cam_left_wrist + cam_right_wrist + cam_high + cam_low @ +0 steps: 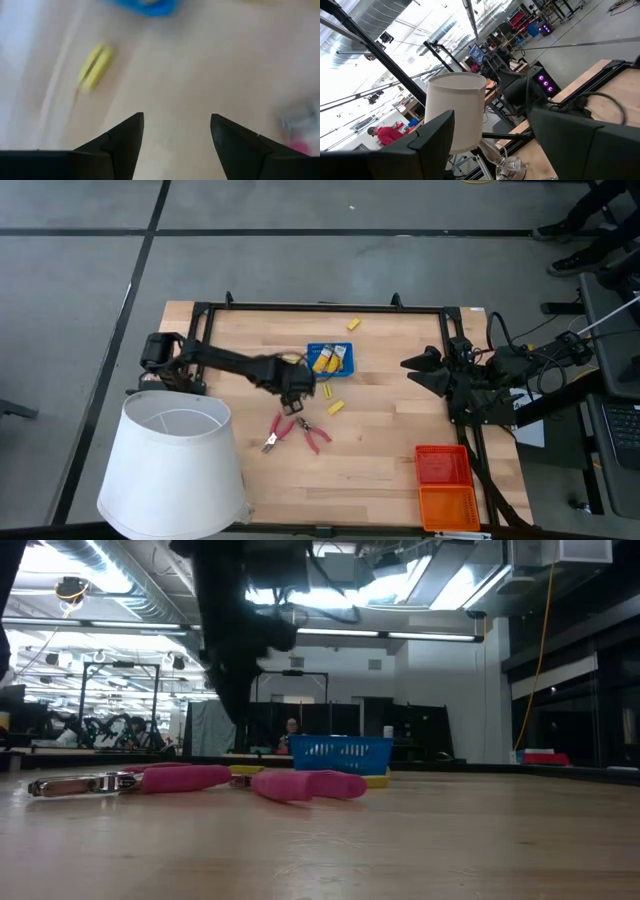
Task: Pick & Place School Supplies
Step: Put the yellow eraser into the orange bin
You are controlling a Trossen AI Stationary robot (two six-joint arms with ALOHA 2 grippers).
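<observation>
We see the left gripper (298, 387) hanging with its fingers apart and empty over the bare wood, just beside the blue tray (331, 360) that holds yellow packs (324, 361). A few yellow packs lie near it on the table, and two red-handled pliers (296, 430) lie just beyond. The right gripper (418, 369) waits, fingers apart, at the table's right side.

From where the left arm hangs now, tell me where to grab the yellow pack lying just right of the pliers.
Take the loose yellow pack across its short width, coming straight down. It lies flat and slanted on bare wood, clear of the blue tray and the red-handled pliers, so the fingers should have room on both long edges. The left gripper, open, hangs close beside it; turning the wrist to match the slant is probably needed.
</observation>
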